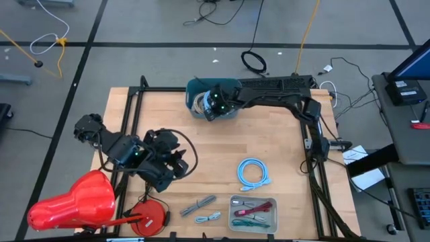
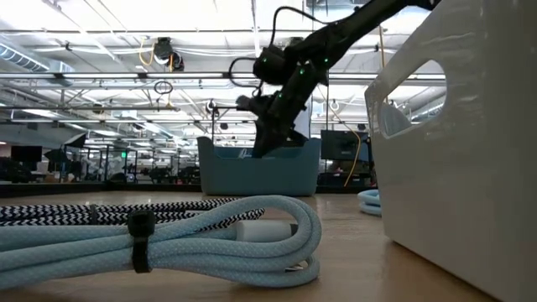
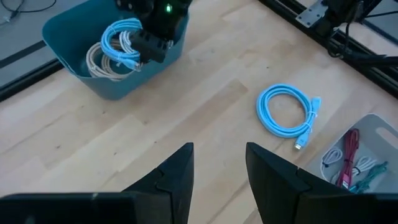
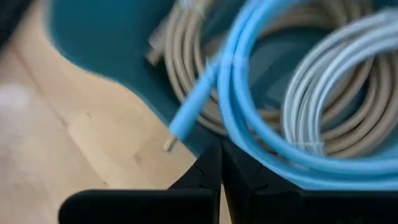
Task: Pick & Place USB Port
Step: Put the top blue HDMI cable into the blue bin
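Note:
A teal bin (image 1: 201,99) stands at the far middle of the table and holds a coiled beige cable (image 4: 348,118). My right gripper (image 4: 221,152) is over the bin's rim, shut on a bright blue coiled USB cable (image 3: 122,41). A second blue coil (image 1: 253,172) lies flat on the wood to the right of centre. My left gripper (image 3: 219,168) hovers open over the near-left part of the table, touching nothing. My right gripper pinches the blue coil's bundled strands (image 4: 249,142) between its two shut fingers, coming from above. The coil spreads beyond the fingertips over the beige cable in the bin. Its plug end (image 4: 179,129) sticks out past the bin's rim. Whether the coil rests on the beige cable cannot be told.
A white tray (image 1: 253,213) with red, green and pale cables sits at the near edge, with grey cables (image 1: 201,208) beside it. A red object (image 1: 74,202) and a red disc (image 1: 151,216) lie at the near-left corner. Bare wood lies in the middle.

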